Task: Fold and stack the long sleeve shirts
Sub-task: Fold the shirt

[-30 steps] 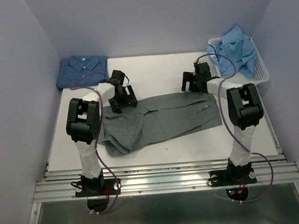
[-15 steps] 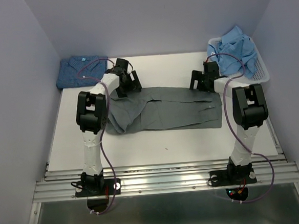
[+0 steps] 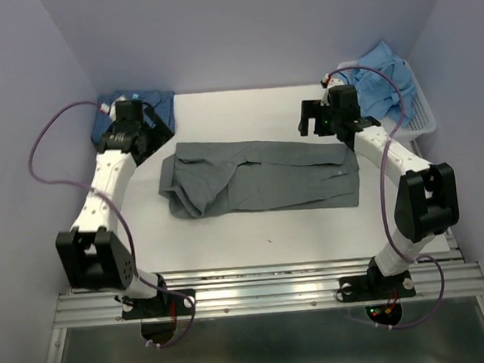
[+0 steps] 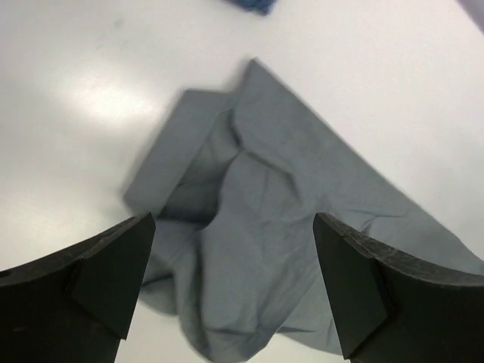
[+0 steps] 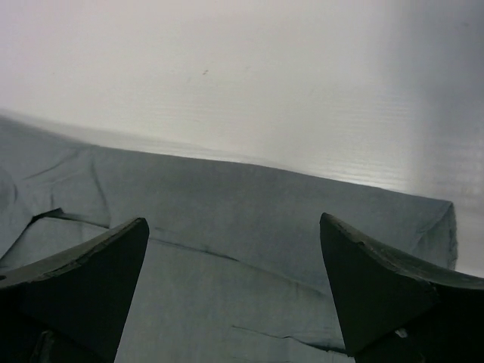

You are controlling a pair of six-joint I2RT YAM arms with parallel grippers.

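The grey shirt (image 3: 258,176) lies in the middle of the white desk (image 3: 270,221). It is spread out long, from left to right. Its right part is flat and smooth. Its left end is bunched up in folds. In the left wrist view the grey shirt (image 4: 265,249) shows these lumpy folds well. In the right wrist view the grey shirt (image 5: 249,227) looks flat, with a straight far edge.

The dark blue shirt (image 3: 162,108) lies in the far left corner of the desk. The left arm (image 3: 102,199) hides most of it. A small bit of the dark blue shirt (image 4: 253,6) shows at the top of the left wrist view. The light blue shirt (image 3: 388,71) sits crumpled in the white basket (image 3: 420,119) at the far right corner.

The left tool (image 3: 134,127) is up over the near edge of the dark blue shirt, off the left end of the grey shirt. The left tool (image 4: 234,280) is wide and holds nothing. Its two fingers (image 4: 98,272) are far apart.

The right tool (image 3: 321,118) is by the far edge of the grey shirt, near its right end. The right tool (image 5: 234,287) is wide too and holds nothing. Its fingers (image 5: 393,287) hang above the cloth.
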